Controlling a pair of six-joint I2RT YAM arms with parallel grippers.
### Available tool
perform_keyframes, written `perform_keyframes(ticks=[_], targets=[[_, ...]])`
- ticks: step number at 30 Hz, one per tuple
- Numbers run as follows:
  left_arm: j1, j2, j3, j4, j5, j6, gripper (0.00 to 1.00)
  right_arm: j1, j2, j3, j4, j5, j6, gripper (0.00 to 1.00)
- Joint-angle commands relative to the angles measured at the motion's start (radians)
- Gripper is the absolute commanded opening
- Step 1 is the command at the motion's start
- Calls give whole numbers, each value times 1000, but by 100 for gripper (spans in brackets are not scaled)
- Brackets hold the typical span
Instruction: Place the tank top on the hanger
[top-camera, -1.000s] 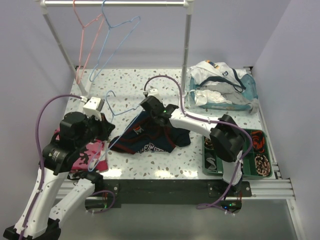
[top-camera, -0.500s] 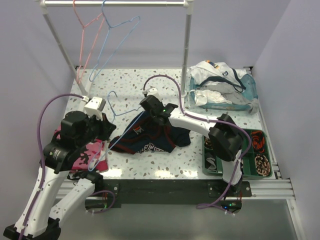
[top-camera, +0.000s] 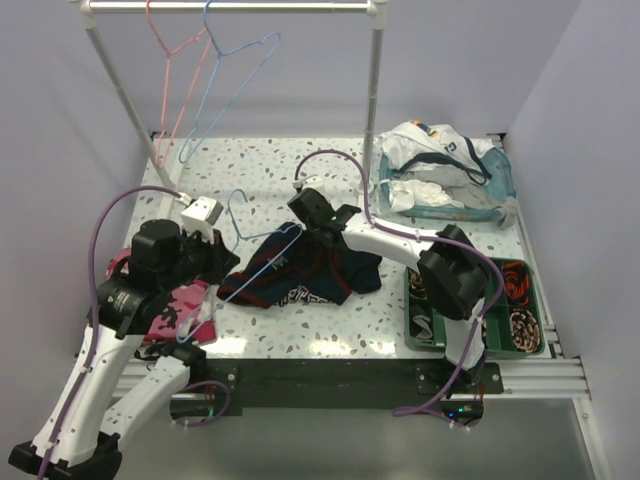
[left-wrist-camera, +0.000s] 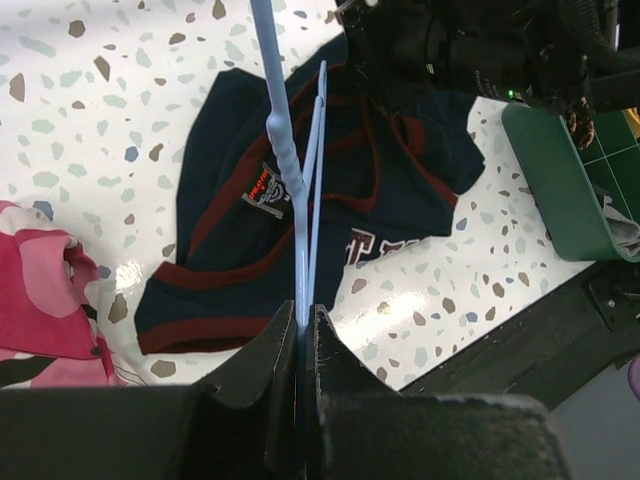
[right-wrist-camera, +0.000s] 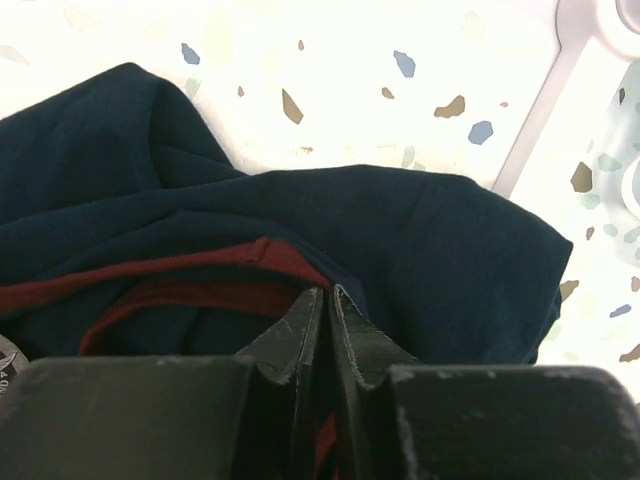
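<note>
Terrazzo tabletop (top-camera: 260, 165), threading step: left gripper (left-wrist-camera: 302, 312) clamps the blue wire hanger (left-wrist-camera: 283, 165), right gripper (right-wrist-camera: 325, 293) pinches the tank top (right-wrist-camera: 420, 250) at its trim; next, probably feed wire through that opening.

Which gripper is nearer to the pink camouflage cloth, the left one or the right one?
Left. The left gripper, shut on the hanger, hangs just beside the pink camouflage cloth; the right gripper pinches the tank top farther to the right.

The tank top (top-camera: 325, 275) is navy with dark red trim, the hanger (left-wrist-camera: 282, 155) light blue, the counter (top-camera: 260, 165) speckled white.
</note>
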Motion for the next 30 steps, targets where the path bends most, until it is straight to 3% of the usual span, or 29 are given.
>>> perform_keyframes(ticks=[1,4,13,24,30], targets=[[-4,10,-21,4,53,17,0,2,-77,30,-2,-1,-7,7],[-4,25,-33,13,79,11,0,2,-108,65,-39,2,-19,0],[-4,73,0,100,101,2,0,22,-228,73,-102,-57,-22,0],[-5,105,-15,258,236,-18,0,56,-258,159,-191,-105,-39,0],[-34,122,-143,488,259,-77,0,59,-369,104,-173,-77,-27,0]])
